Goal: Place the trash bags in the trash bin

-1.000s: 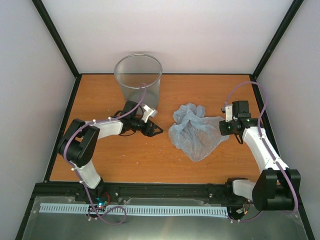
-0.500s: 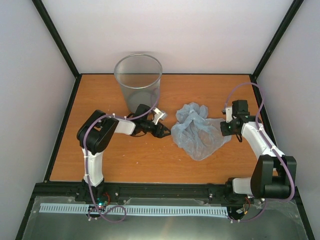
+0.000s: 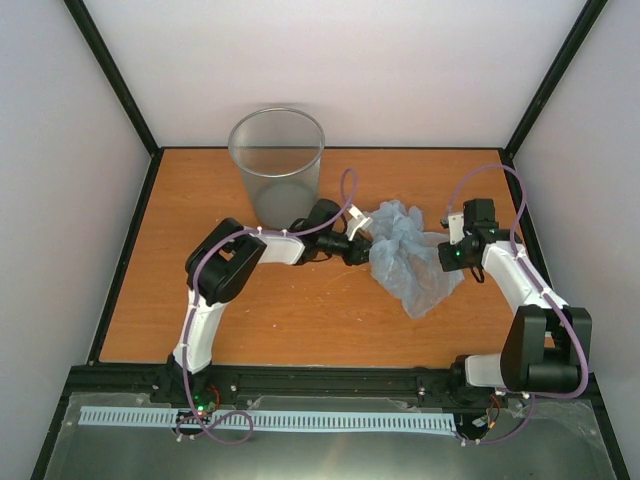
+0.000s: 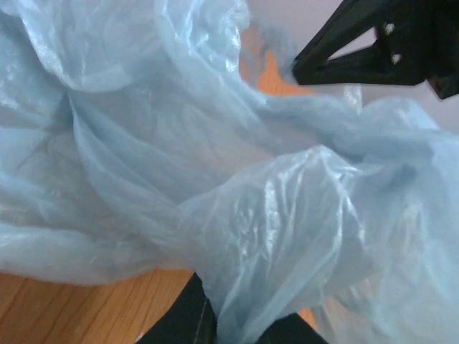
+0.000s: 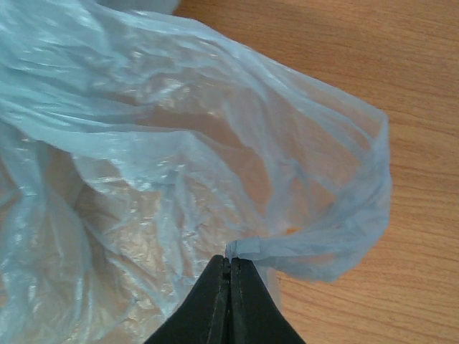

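**Near edge to far wall.** Both arms reach forward from their bases over the orange table [image 3: 300, 320]. At mid-table lies the trash bag [image 3: 412, 265], a crumpled pale-blue translucent film stretched between the two grippers. The right gripper [image 5: 229, 259] is fully closed, its jaws pinching a thin fold at the bag's right-hand edge. The left gripper [image 3: 362, 250] is pressed into the bag's left side. Its wrist view shows film bunched between narrow jaws, but whether they have clamped it cannot be told. Beyond the left gripper, toward the back left, stands the trash bin [image 3: 277, 165], upright, open-mouthed and apart from the bag.

The step in hand is judged to be securing a second hold. Done well, the left jaws take a thick gather of film, not one slippery layer, before any lift. Both grippers then rise together, high enough for the hanging film to clear the thin rim, since a dragging fold could tip the light bin.
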### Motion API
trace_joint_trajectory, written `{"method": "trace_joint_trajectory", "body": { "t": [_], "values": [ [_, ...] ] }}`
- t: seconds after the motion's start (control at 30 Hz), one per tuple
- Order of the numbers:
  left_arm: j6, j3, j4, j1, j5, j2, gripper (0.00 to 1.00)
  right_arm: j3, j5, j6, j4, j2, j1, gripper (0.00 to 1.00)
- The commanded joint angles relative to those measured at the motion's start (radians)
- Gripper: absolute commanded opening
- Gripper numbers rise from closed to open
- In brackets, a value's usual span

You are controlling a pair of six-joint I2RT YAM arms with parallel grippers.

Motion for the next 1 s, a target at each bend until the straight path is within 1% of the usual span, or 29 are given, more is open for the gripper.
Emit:
{"method": "trace_joint_trajectory", "body": {
  "t": [0.0,0.1,0.23,0.33,0.43,0.53,0.57,0.63,0.7,0.8,0.87,0.9,0.97],
  "values": [
    [0.039,0.062,-0.051,-0.002,0.03,-0.07,0.01,0.068,-0.022,0.023,-0.012,-0.038,-0.009,0.03],
    [0.073,0.018,-0.129,0.035,0.023,-0.167,0.01,0.109,-0.025,0.036,0.0,-0.057,-0.023,0.03],
    [0.164,0.012,-0.369,0.085,-0.059,-0.274,0.0,0.148,-0.028,0.072,0.017,-0.069,-0.052,0.03],
    [0.239,-0.001,-0.546,0.112,-0.194,-0.345,0.01,0.163,0.005,0.063,0.015,-0.08,-0.072,0.03],
    [0.304,-0.031,-0.721,0.126,-0.302,-0.42,0.01,0.186,0.026,0.058,0.008,-0.081,-0.127,0.03],
    [0.338,-0.052,-0.872,0.127,-0.413,-0.477,0.01,0.222,-0.001,0.068,-0.014,-0.078,-0.195,0.03],
    [0.355,-0.057,-0.918,0.128,-0.463,-0.498,0.01,0.233,-0.005,0.068,-0.025,-0.079,-0.202,0.03],
    [0.39,-0.075,-1.005,0.136,-0.51,-0.527,0.01,0.236,-0.009,0.065,-0.037,-0.095,-0.208,0.03],
    [0.406,-0.067,-1.083,0.156,-0.52,-0.524,0.01,0.22,-0.061,0.045,-0.039,-0.116,-0.208,0.03],
    [0.404,-0.013,-1.1,0.164,-0.485,-0.529,0.01,0.198,-0.205,0.028,-0.06,-0.126,-0.208,0.03],
    [0.401,0.074,-1.101,0.164,-0.449,-0.509,0.01,0.203,-0.311,0.03,-0.068,-0.124,-0.208,0.03],
    [0.41,0.133,-1.109,0.164,-0.42,-0.49,0.01,0.22,-0.341,0.037,-0.069,-0.121,-0.208,0.03],
    [0.424,0.262,-1.127,0.164,-0.386,-0.445,0.01,0.29,-0.353,0.067,-0.061,-0.098,-0.208,0.03]
  ]
}}
